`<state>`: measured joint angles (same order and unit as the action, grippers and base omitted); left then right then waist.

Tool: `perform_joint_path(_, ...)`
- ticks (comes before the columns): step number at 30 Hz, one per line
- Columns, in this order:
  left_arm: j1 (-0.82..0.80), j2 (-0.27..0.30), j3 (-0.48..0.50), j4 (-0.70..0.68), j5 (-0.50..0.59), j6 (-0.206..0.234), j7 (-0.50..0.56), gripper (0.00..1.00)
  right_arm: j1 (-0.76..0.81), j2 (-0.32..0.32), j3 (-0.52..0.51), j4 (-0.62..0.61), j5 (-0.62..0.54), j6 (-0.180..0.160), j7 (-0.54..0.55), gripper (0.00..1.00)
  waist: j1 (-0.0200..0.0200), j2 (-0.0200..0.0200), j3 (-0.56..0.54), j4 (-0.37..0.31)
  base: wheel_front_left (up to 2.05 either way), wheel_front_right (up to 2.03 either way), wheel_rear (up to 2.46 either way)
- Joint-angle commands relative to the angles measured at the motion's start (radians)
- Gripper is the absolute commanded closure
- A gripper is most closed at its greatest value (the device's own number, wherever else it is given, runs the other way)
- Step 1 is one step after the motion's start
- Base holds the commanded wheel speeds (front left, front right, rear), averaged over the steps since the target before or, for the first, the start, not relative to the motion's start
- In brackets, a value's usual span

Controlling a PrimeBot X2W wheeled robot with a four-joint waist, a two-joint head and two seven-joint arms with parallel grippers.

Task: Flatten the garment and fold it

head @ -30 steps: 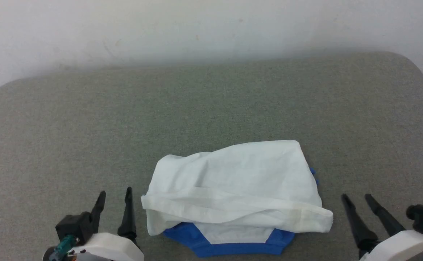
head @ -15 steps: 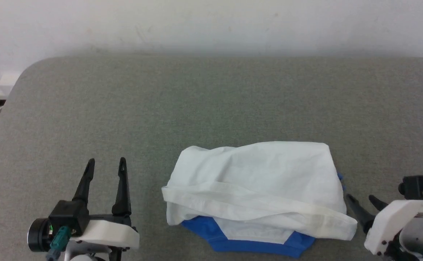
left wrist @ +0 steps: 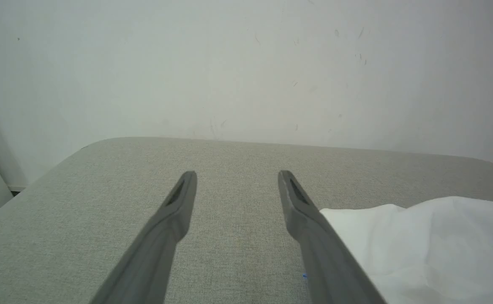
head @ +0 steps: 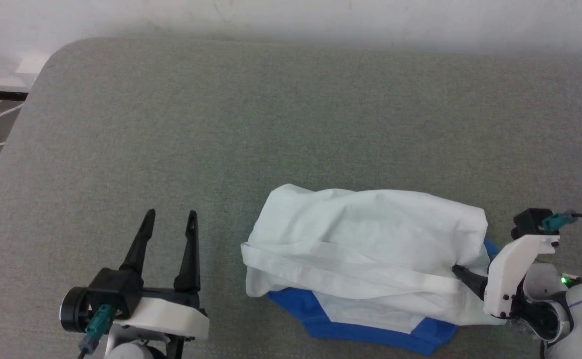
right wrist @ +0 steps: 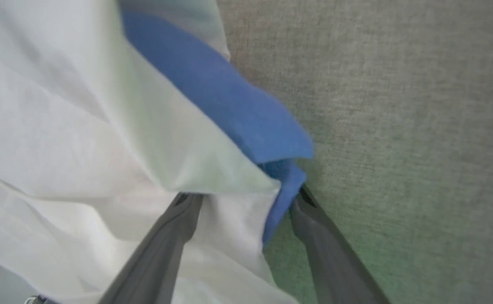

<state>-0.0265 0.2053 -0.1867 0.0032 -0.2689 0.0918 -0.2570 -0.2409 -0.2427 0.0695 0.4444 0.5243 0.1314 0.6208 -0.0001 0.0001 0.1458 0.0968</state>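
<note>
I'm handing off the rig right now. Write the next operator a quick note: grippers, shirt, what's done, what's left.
Left gripper: open, empty, over the grey padded surface, left of the garment and apart from it.
Right gripper: open, fingers straddling the garment's right edge, with white and blue layers between them, not clamped.
Garment: rumpled bundle at the near side, white on top, blue band poking out at the near edge.
Done: nothing tidy; it lies doubled over and wrinkled.
Left: probably grip that edge, spread it flat, then fold.

garment: white folds are hiding most of its blue parts.
right gripper: cloth is covering its fingertips.
table: running off the frame's right edge.
</note>
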Motion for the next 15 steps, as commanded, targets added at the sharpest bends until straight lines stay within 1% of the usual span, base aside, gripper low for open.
perform_joint_path(1, -0.015, -0.014, 0.001, 0.012, 0.014, -0.013, -0.005, 0.00, 0.018, 0.026, 0.044, 0.065, 0.024, -0.001, 0.058, 0.00, 0.0001, -0.0001, 0.004, 0.008, 0.00, 0.00, 0.00)
perform_joint_path(3, -0.012, -0.021, -0.004, 0.032, 0.016, -0.028, -0.005, 0.00, 0.020, 0.032, 0.073, 0.095, 0.045, -0.001, 0.108, 0.00, 0.0001, -0.0001, 0.000, 0.008, 0.00, 0.00, 0.00)
perform_joint_path(4, -0.012, -0.022, -0.006, 0.042, 0.019, -0.033, -0.005, 0.00, 0.019, 0.034, 0.083, 0.103, 0.056, -0.001, 0.121, 0.21, 0.0001, -0.0001, -0.002, 0.008, 0.00, 0.00, 0.00)
perform_joint_path(5, -0.013, -0.023, -0.006, 0.048, 0.021, -0.038, -0.005, 0.00, 0.018, 0.036, 0.091, 0.107, 0.068, -0.001, 0.128, 0.59, 0.0001, -0.0001, -0.004, 0.007, 0.00, 0.00, 0.00)
perform_joint_path(6, -0.013, -0.023, -0.007, 0.056, 0.025, -0.042, -0.005, 0.00, 0.017, 0.035, 0.102, 0.107, 0.075, -0.001, 0.128, 0.81, 0.0001, -0.0001, -0.009, 0.007, 0.00, 0.00, 0.00)
perform_joint_path(7, -0.011, -0.023, -0.007, 0.063, 0.027, -0.045, -0.005, 0.00, 0.015, 0.033, 0.109, 0.104, 0.080, -0.001, 0.119, 1.00, 0.0001, -0.0001, -0.016, 0.006, 0.00, 0.00, 0.00)
perform_joint_path(13, 0.007, -0.019, -0.010, 0.108, 0.028, -0.060, -0.004, 0.00, 0.001, 0.014, 0.135, 0.077, 0.092, -0.001, 0.028, 1.00, 0.0001, -0.0001, -0.069, -0.009, 0.00, 0.00, 0.00)
perform_joint_path(15, 0.013, -0.017, -0.010, 0.115, 0.028, -0.059, -0.004, 0.00, -0.003, 0.005, 0.140, 0.069, 0.099, -0.001, 0.011, 1.00, 0.0001, -0.0001, -0.088, -0.015, 0.00, 0.00, 0.00)
